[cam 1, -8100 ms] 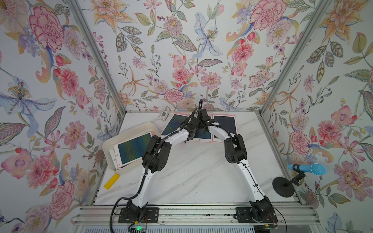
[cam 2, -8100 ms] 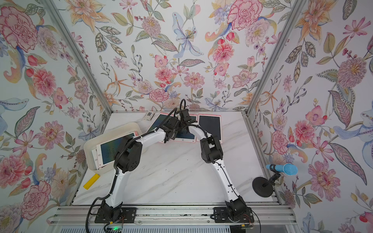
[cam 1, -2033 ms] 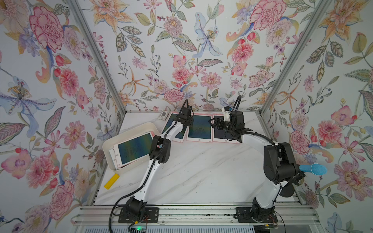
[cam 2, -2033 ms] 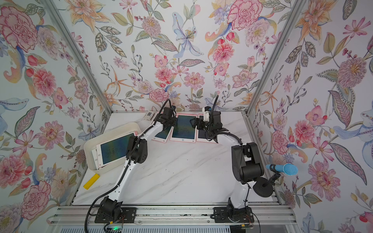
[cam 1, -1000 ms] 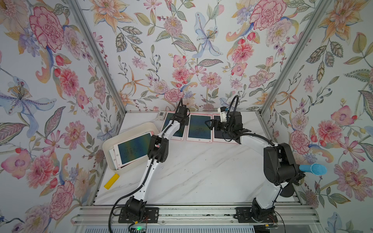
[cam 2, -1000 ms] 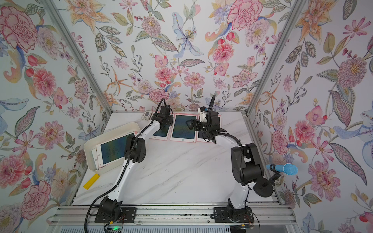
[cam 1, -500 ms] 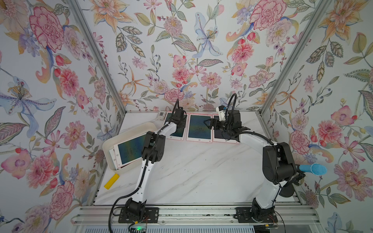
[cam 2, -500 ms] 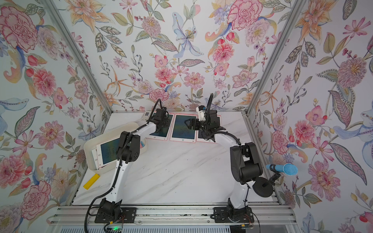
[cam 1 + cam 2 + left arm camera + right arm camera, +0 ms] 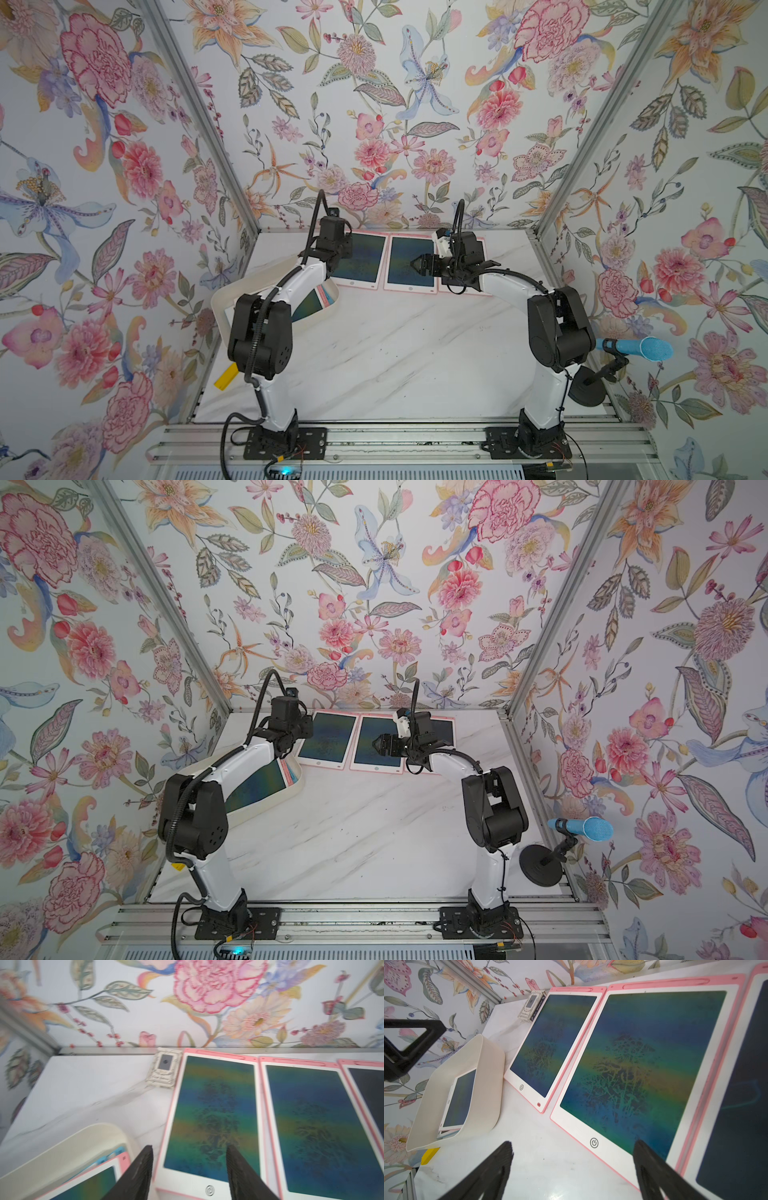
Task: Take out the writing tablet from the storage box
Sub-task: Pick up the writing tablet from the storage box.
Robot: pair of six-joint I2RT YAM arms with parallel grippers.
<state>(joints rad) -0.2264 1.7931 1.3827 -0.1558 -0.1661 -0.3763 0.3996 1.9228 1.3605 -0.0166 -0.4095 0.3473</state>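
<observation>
Swinging back since half a second ago, the left arm [image 9: 299,278] is carrying its elbow nearer its base and its wrist nearer the box [image 9: 488,1076]. The right arm [image 9: 507,286] is moving too.

White marble-look worktop [image 9: 395,353] with grey veins is flooring a booth. Floral wallpaper [image 9: 374,124] is covering all three walls, with aluminium posts in the corners and an aluminium rail under both bases. A yellow block [image 9: 224,376] is lying at the worktop's left edge, and a blue microphone [image 9: 636,348] is standing on a black foot at the right edge.

Left tablet [image 9: 361,262], middle tablet [image 9: 409,262] and right tablet [image 9: 737,1095] are lying side by side, long axes pointing at the back wall. The first two are showing a round power symbol on the white bezel at the end nearer the robot. The card [image 9: 164,1070] by the back wall is carrying lettering too blurred to read.

The top tablet [image 9: 459,1097] is lying screen up on a stack in the box, at the worktop's left side. Its long axis is running along the box's length.

The left jaws are standing spread and empty over the left tablet's near end, beside the box corner. The right jaws are gaping wide, empty, above the middle tablet's near end.
</observation>
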